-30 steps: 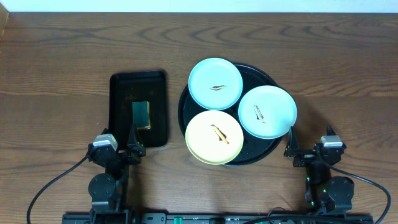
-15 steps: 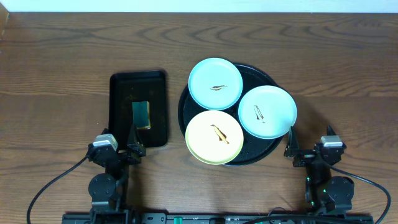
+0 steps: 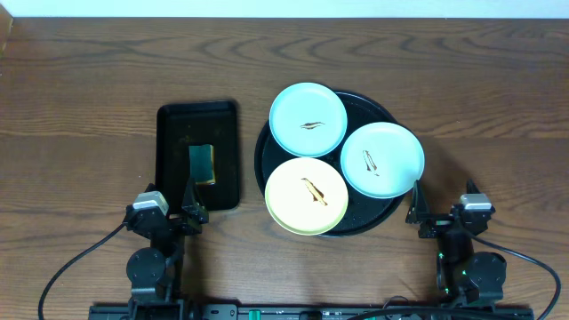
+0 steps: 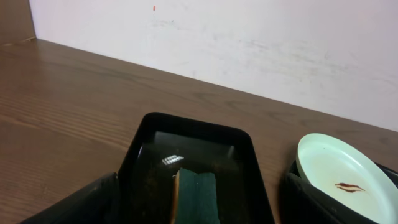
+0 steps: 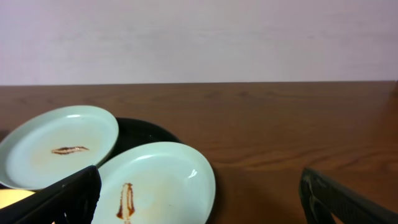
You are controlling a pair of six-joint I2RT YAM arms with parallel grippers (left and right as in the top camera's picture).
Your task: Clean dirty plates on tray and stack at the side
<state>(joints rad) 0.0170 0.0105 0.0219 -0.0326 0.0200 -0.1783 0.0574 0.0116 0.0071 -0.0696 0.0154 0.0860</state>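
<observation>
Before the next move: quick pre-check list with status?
1. Left gripper open, empty: ok.
2. Right gripper open, empty: ok.
3. Sponge lying uncovered in rectangular tray: ok.
4. Yellow plate, upper mint plate, right mint plate all on round tray: ok.
5. Plates clean: not ok, each shows a brown smear.

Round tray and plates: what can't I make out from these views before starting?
Round tray floor: overhead, mostly covered by the plates.
Yellow plate: right wrist, nearly all cut off at the lower-left edge.
Sponge: left wrist, near end cut off by the bottom edge.
</observation>
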